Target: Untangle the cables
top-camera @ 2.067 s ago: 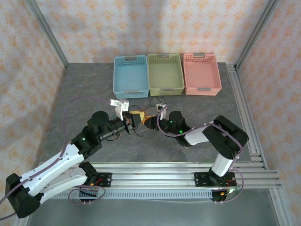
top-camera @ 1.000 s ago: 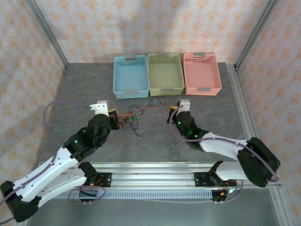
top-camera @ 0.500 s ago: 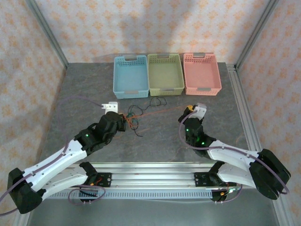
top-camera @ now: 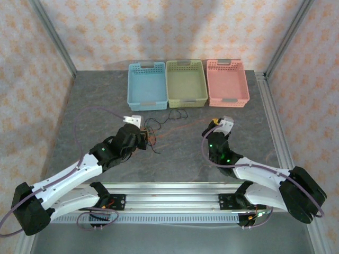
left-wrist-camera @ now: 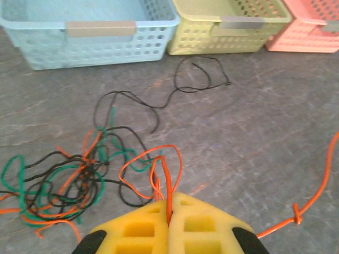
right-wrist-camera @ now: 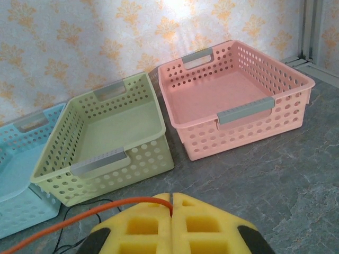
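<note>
Both hands sat low over the grey table (top-camera: 95, 95), well apart from each other, in front of a row of three baskets at its far side: a blue basket (top-camera: 148, 106), a green basket (top-camera: 186, 102) and a pink basket (top-camera: 228, 100), set side by side. The left hand (top-camera: 142, 138) had its yellow pads (left-wrist-camera: 206, 225) pressed together on a red-orange cable (left-wrist-camera: 168, 193). That cable rose from the seam between the pads and formed a loop on the table just ahead of them. The cables (left-wrist-camera: 79, 174), black, green and red-orange, lay in a loose tangle on the table just beside this hand, between it and the blue basket. One black cable (left-wrist-camera: 204, 79) trailed out of the tangle and ended in an open loop near the front wall of the green basket. A knotted red-orange length (left-wrist-camera: 296, 217) lay to the right of the pads and ran off the edge of the left wrist view. The right hand (top-camera: 220, 123), nearer the pink basket, likewise had its pads closed, pinching a red-orange strand (right-wrist-camera: 95, 209) that led away to its left. Whether this strand was the same cable that the left hand held could not be told.
</note>
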Motion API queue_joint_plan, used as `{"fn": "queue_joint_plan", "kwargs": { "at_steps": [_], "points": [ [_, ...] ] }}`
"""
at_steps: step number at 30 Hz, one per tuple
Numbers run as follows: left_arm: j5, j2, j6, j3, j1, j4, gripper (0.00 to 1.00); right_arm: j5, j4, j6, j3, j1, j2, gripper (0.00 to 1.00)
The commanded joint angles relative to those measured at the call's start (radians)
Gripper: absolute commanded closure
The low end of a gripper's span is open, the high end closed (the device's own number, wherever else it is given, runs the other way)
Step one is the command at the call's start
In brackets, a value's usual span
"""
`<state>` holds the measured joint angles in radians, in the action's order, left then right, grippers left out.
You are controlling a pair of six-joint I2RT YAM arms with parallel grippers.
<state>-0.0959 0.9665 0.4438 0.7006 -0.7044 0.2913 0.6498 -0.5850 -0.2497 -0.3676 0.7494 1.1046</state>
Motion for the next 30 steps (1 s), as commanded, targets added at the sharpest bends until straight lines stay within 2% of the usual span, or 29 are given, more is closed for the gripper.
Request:
{"fn": "queue_joint_plan", "kwargs": {
  "at_steps": [1,5,6,8,9,10,13,16,21,26,30],
  "points": [
    [0.089,-0.004,-0.022,0.013,0.008,-0.067,1.00,-0.013,-0.033,-0.008,0.009,-0.004,0.006,1.00],
    [0.133,0.008,-0.023,0.026,0.008,-0.097,1.00,-0.009,-0.042,-0.003,0.014,-0.004,0.000,1.00],
    [0.142,0.021,-0.022,0.036,0.008,-0.093,0.90,-0.006,-0.043,-0.001,0.015,-0.004,-0.003,1.00],
    [0.147,0.049,-0.023,0.062,0.008,-0.075,0.53,0.018,-0.045,0.003,0.019,-0.003,-0.012,1.00],
    [0.147,0.058,-0.023,0.074,0.006,-0.065,0.38,0.037,-0.044,0.004,0.022,-0.004,-0.019,1.00],
    [0.141,0.066,-0.024,0.079,0.007,-0.058,0.29,0.055,-0.045,0.006,0.026,-0.004,-0.025,1.00],
    [0.111,0.060,-0.023,0.085,0.007,-0.042,0.13,0.128,-0.034,0.008,0.033,-0.007,-0.047,1.00],
    [0.099,0.050,-0.022,0.082,0.006,-0.035,0.10,0.193,-0.020,-0.017,0.043,-0.021,-0.071,1.00],
    [0.117,0.127,-0.031,0.118,0.007,0.003,0.11,0.217,0.041,-0.093,0.049,-0.057,-0.093,1.00],
    [0.201,0.357,-0.092,0.275,-0.010,0.101,0.20,0.200,0.067,-0.136,0.049,-0.088,-0.084,1.00],
    [0.147,0.579,-0.164,0.433,-0.047,0.201,0.26,0.179,0.076,-0.150,0.047,-0.100,-0.076,1.00]
  ]
}}
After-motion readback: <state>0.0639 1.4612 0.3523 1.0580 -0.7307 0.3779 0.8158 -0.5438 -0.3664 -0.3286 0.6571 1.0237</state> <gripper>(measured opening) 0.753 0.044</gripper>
